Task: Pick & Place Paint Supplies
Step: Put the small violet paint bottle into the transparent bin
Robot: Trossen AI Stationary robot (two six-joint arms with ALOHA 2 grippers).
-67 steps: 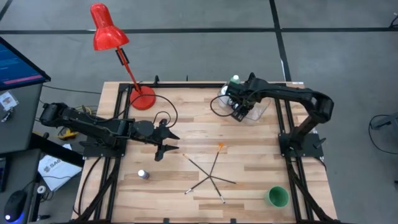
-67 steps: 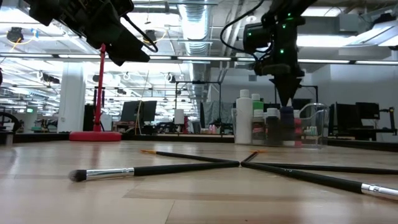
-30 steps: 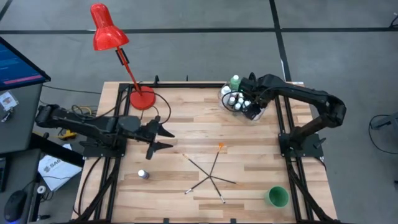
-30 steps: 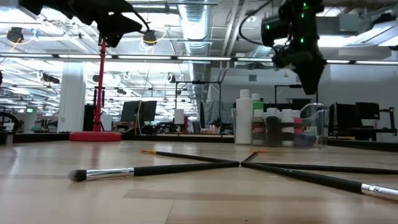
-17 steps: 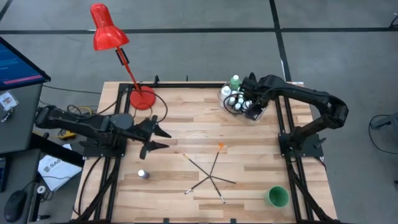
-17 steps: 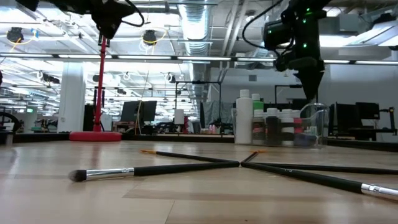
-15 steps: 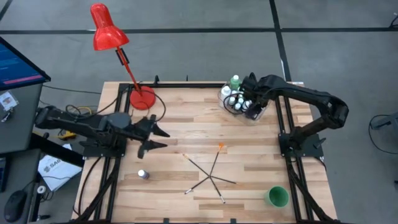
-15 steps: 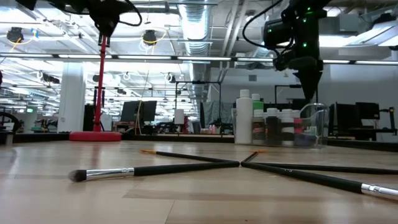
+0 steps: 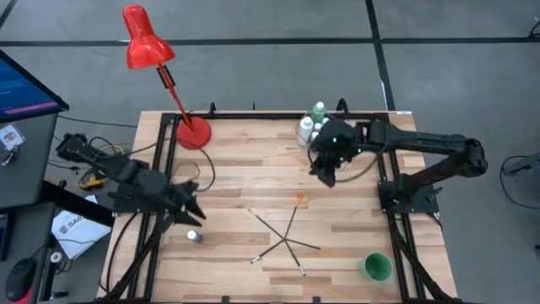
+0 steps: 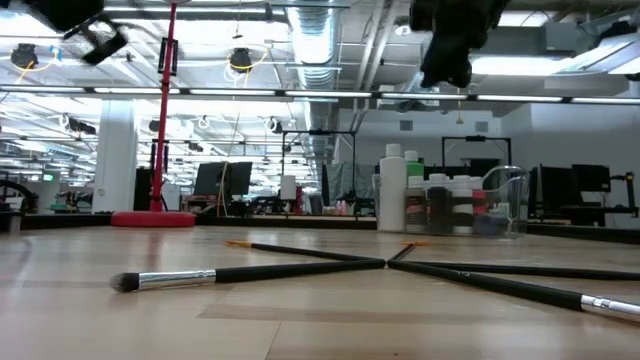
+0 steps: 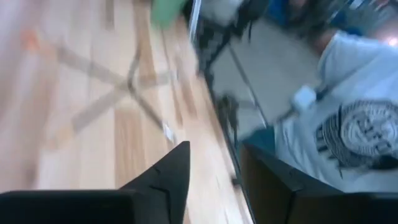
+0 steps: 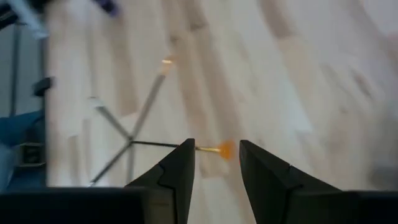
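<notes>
Thin dark paintbrushes [image 9: 287,232] lie crossed mid-desk, one orange-tipped; a lone tiny white-capped paint bottle [image 9: 193,237] stands near the left edge, the rest clustered in a clear plastic tub [image 9: 314,133] at the back. The right tool [image 9: 324,176], fingers parted and empty, hangs beside the tub, aimed at the brushes. The left tool [image 9: 189,214], also parted and empty, hovers just beside the stray bottle, seemingly to collect it.
</notes>
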